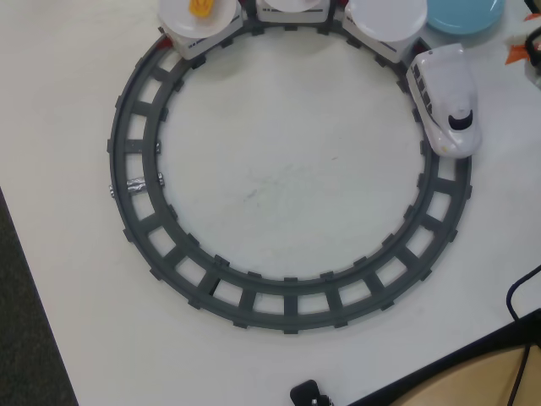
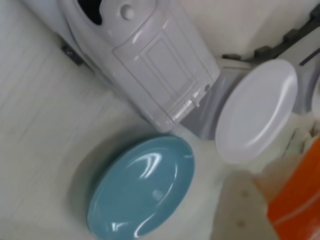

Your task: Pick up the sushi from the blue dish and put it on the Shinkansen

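Note:
In the wrist view my gripper point(image 2: 282, 187) is shut on the sushi point(image 2: 300, 200), an orange piece with a thin white stripe, held above the table at the lower right. One pale finger point(image 2: 242, 212) shows beside it. The blue dish point(image 2: 142, 187) lies empty below and to the left. The Shinkansen point(image 2: 150, 55) lies across the top, and the white plate point(image 2: 257, 107) of its first car is just beyond the sushi. In the overhead view the Shinkansen point(image 1: 445, 95) sits on the right of the track, the blue dish point(image 1: 465, 15) is at the top right, and an orange bit of the sushi point(image 1: 516, 53) shows at the right edge.
The grey ring track point(image 1: 169, 254) fills the white table. Three white plates ride on cars along the top; the left one point(image 1: 182, 17) carries a yellow egg piece point(image 1: 201, 7), the right one point(image 1: 386, 19) is bare. A black cable point(image 1: 520, 296) lies at the lower right.

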You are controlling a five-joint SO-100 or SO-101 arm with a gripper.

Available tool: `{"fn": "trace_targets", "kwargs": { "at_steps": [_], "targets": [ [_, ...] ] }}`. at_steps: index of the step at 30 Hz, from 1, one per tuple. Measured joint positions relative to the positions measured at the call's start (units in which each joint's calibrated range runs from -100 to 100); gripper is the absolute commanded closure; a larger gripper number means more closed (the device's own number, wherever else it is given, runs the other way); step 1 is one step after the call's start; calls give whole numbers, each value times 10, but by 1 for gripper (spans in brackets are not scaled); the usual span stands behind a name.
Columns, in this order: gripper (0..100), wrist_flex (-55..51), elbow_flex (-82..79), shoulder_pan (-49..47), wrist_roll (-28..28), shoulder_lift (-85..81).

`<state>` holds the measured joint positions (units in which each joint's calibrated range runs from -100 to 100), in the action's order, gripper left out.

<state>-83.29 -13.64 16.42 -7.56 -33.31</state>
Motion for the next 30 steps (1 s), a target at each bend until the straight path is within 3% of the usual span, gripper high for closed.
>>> {"fn": "trace_targets", "kwargs": {
  "at_steps": [7,19,30],
  "targets": [
    [98,62,-159,2,0,-102],
    [98,66,-176,3,-2,-113],
    [98,76,-176,-116,-21,-113]
  ]
}}
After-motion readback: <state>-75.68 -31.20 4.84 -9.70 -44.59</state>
